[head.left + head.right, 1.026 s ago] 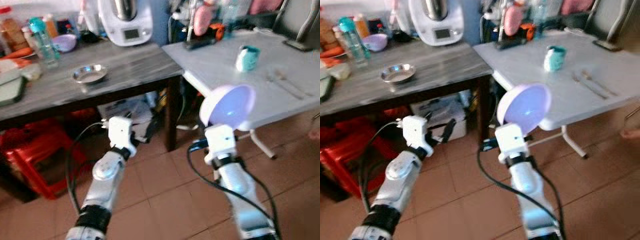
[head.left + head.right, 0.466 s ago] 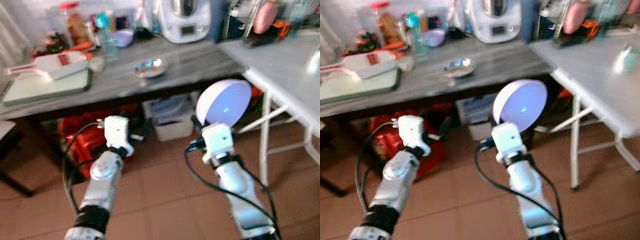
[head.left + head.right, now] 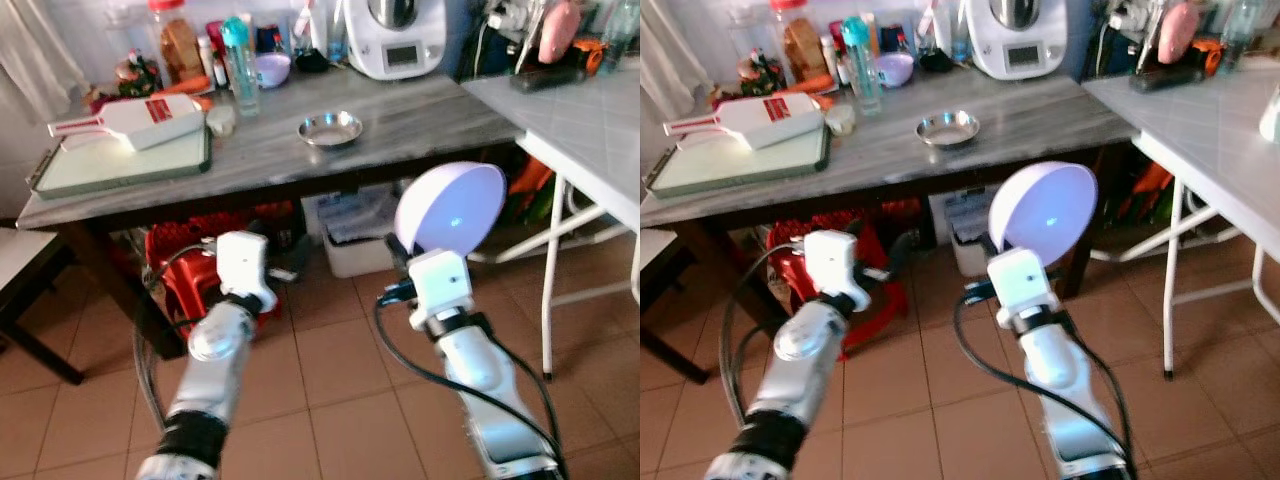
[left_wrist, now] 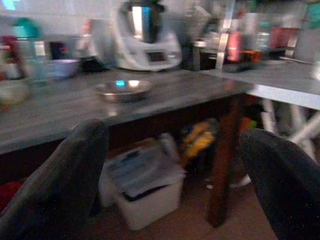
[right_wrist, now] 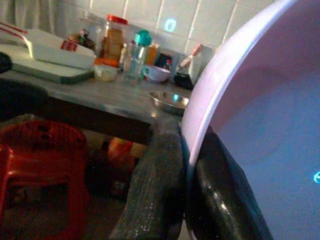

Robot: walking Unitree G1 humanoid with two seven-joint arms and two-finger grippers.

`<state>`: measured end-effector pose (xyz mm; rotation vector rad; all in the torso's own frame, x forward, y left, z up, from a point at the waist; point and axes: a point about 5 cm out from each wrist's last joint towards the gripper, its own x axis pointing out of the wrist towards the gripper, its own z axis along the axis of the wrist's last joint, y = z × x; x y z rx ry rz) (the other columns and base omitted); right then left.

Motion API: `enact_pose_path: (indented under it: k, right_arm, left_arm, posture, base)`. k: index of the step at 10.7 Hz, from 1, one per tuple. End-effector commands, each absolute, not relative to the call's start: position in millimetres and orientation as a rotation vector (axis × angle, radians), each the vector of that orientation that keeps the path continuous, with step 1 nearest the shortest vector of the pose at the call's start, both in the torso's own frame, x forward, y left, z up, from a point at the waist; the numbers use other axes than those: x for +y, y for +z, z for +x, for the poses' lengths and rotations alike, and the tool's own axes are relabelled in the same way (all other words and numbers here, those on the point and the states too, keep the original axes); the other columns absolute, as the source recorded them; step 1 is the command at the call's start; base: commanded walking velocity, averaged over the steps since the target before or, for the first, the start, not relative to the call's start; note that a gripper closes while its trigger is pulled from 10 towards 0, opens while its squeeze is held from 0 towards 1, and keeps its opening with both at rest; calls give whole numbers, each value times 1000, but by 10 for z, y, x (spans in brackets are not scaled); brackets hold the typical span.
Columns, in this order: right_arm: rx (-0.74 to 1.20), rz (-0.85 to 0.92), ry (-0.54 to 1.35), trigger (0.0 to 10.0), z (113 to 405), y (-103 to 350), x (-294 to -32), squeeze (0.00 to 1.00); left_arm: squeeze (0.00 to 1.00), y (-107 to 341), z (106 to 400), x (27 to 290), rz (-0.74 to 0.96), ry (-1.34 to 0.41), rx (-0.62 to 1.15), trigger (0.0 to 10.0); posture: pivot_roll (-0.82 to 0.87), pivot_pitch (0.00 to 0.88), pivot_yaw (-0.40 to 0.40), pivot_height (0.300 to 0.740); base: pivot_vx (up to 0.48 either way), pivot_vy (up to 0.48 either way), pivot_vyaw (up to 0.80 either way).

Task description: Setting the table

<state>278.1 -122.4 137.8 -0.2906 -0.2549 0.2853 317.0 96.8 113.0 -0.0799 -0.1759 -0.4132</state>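
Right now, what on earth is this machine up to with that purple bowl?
The robot stands on a tiled floor before a cluttered grey table, setting the table. Its right gripper pinches the rim of a lavender bowl, held up on edge in the air, not over either table. Its left gripper is open and holds nothing. A small steel dish sits on the grey table.

Red stool [image 3: 195,275], perhaps plastic, underneath.

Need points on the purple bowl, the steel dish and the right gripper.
purple bowl [image 3: 455,207], left eye view, middle of its hollow inner face.
steel dish [image 3: 331,128], left eye view, centre of the dish on the grey table.
right gripper [image 5: 186,165], right wrist view, between the fingertips clamping the bowl's rim.
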Motion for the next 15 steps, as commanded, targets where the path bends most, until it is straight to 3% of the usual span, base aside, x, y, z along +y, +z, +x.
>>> enact_pose_path:
  k: [1, 7, 11, 13, 15]
  right_arm:
    - [-281, -284, 291, 10000, 2780, 1431, -1208, 0]
    - [-291, -296, 308, 10000, 2790, 1451, -1173, 0]
    - [-286, -300, 299, 10000, 2791, 1439, -1185, 0]
    - [-293, -306, 294, 10000, 2798, 1450, -1194, 0]
    - [-297, -304, 273, 10000, 2746, 1471, -1256, 0]
  left_arm:
    - [0, 1189, 3179, 989, -69, -420, -207, 10000]
    - [0, 1164, 3151, 949, -97, -448, -200, 10000]
    - [0, 1144, 3107, 891, -102, -476, -194, 10000]
    - [0, 1191, 3107, 870, -95, -490, -207, 10000]
    - [0, 1237, 3020, 1009, -64, -484, -230, 10000]
  posture:
    - [7, 0, 76, 740]
    - [9, 0, 70, 740]
    - [8, 0, 73, 740]
    - [3, 0, 76, 740]
    - [-2, 0, 76, 740]
  base:
    - [0, 0, 0]
    - [412, 0, 544]
    - [443, 0, 0]
    - [441, 0, 669]
    - [416, 0, 0]
